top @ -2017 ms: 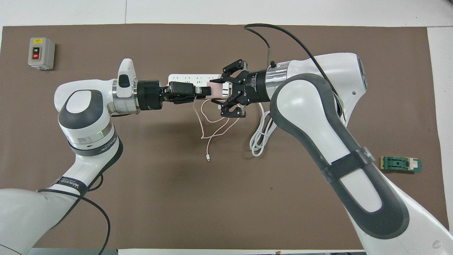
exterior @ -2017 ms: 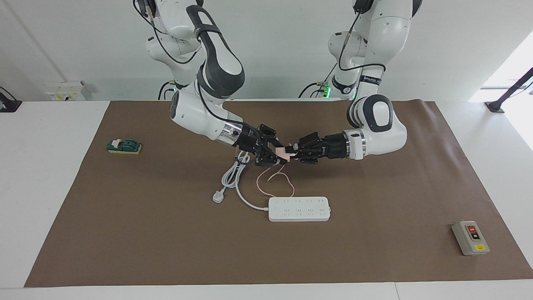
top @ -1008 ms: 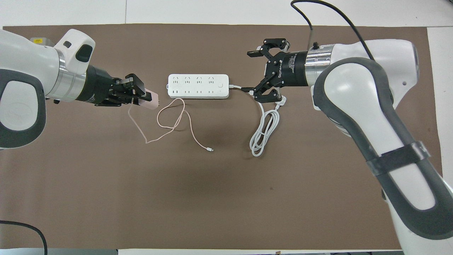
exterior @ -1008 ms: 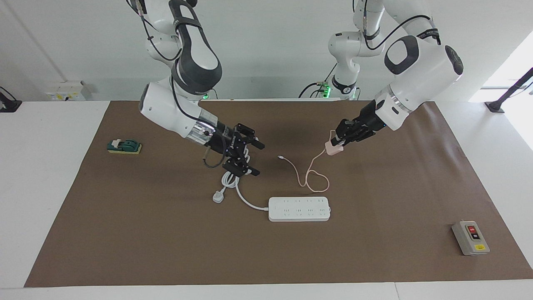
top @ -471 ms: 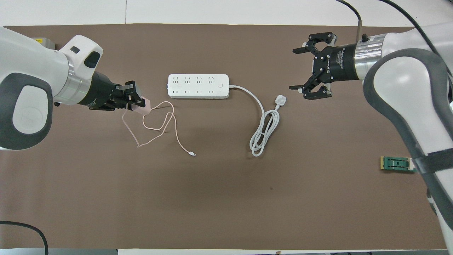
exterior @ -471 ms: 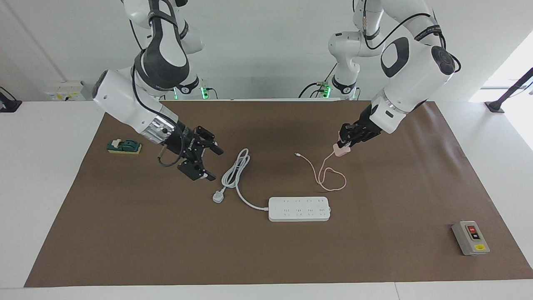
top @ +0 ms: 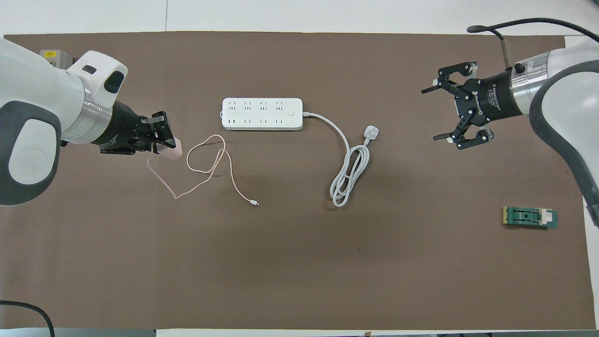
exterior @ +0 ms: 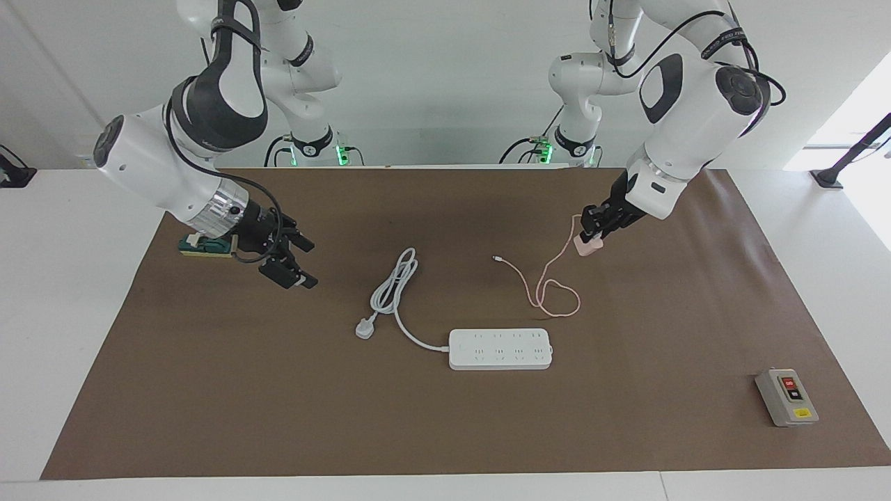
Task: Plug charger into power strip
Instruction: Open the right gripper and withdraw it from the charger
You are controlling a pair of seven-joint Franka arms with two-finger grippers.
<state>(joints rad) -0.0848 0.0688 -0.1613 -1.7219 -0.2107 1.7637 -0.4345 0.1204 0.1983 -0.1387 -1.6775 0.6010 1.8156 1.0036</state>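
The left claw is clamped shut on the charger, holding the small pink cube up in the air over the brown mat at the left arm's end of the surface. From the cube its thin pink cable droops to the mat and runs in loose loops away from the claw toward the middle of the surface, ending in a tiny white connector that lies flat.

Past those loops, and farther from the robots than the spot under the left claw, lies the power strip. Its long axis runs across the surface, from one arm's end toward the other, sockets facing up, so the charger probably has to travel outward and toward the centre, then come down with its prongs pointing at the socket face. Of the two arms, the left is clearly the nearer to the strip. The pink loops lie between claw and strip and could drag across the sockets.

From the strip's other end its thick cord curls to a white three-pin plug. The right claw waits wide open and empty over the mat at the right arm's end, near a green block.
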